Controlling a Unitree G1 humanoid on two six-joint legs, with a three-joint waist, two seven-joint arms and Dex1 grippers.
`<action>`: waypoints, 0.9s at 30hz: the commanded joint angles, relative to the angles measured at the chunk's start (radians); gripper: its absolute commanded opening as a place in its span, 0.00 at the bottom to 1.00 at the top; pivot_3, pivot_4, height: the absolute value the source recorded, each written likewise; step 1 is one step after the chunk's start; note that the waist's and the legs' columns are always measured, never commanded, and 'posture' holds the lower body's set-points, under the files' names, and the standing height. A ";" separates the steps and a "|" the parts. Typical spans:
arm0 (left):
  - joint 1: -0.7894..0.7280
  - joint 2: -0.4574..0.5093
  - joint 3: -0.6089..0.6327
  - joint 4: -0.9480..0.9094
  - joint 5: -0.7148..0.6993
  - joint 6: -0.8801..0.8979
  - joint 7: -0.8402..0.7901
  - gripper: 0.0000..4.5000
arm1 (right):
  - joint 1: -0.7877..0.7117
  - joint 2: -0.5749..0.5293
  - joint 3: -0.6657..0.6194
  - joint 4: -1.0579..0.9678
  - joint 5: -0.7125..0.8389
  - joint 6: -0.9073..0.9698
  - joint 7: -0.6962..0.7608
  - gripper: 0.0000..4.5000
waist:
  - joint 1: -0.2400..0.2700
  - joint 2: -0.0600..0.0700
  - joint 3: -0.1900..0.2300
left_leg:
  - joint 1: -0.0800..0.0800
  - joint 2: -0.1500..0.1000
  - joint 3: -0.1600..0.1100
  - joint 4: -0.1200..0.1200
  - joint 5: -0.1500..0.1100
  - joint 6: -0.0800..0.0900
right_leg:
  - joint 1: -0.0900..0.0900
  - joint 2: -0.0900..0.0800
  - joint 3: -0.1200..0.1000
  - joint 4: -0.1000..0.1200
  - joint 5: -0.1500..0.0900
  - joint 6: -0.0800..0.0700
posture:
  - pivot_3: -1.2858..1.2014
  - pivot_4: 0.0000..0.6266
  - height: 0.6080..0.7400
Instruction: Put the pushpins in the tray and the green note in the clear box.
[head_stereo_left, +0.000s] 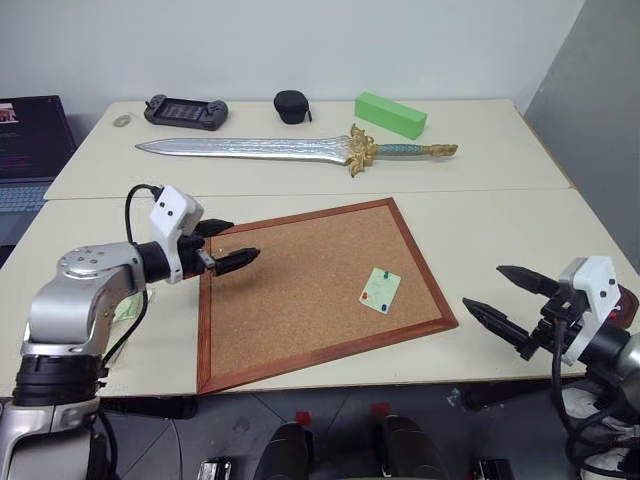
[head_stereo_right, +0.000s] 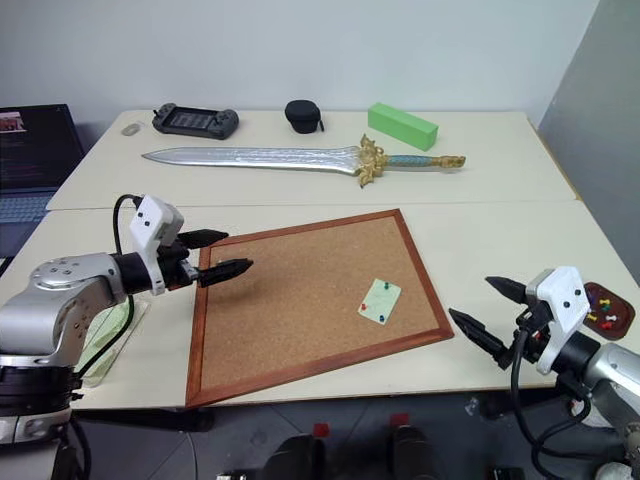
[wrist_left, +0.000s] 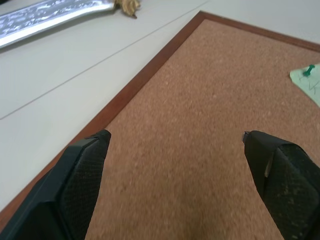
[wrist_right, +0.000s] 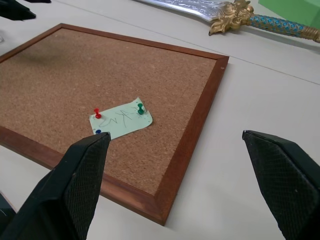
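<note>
You had a wood-framed corkboard lying askew on the near table. Behind it lay a silver sword with a gold hilt, then a bright green block, a small black case, a handheld console, and a laptop at the left edge.

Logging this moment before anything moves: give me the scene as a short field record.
green note: lying on the corkboard, pinned
pushpins on note: red, green, blue
tray: by the right arm, already holds pins
clear box: under the left arm
left gripper: open, over the corkboard's edge
right gripper: open, empty
</note>
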 joint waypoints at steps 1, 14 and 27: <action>0.024 0.004 0.060 -0.056 -0.013 -0.001 0.043 1.00 | -0.043 0.006 0.033 0.061 -0.048 -0.061 -0.003 1.00 | 0.001 0.000 0.000 | 0.000 0.000 0.000 0.000 0.000 0.000 | 0.000 0.000 0.000 0.000 0.000 0.000 | 0.52 0.24 1.00; 0.001 -0.035 0.043 -0.034 0.002 -0.042 0.110 1.00 | -0.092 -0.005 0.083 0.087 -0.052 -0.085 0.021 1.00 | 0.003 0.000 0.000 | 0.000 -0.001 -0.001 0.000 0.000 0.000 | 0.000 0.000 0.000 0.000 0.000 0.000 | 0.52 0.24 1.00; -0.034 -0.005 0.007 -0.021 -0.072 0.012 -0.042 1.00 | -0.053 -0.039 0.078 -0.003 0.016 -0.032 0.045 1.00 | 0.003 0.000 0.000 | 0.000 -0.001 0.000 0.001 0.000 0.000 | 0.000 0.000 0.000 0.001 0.000 0.000 | 0.52 0.24 1.00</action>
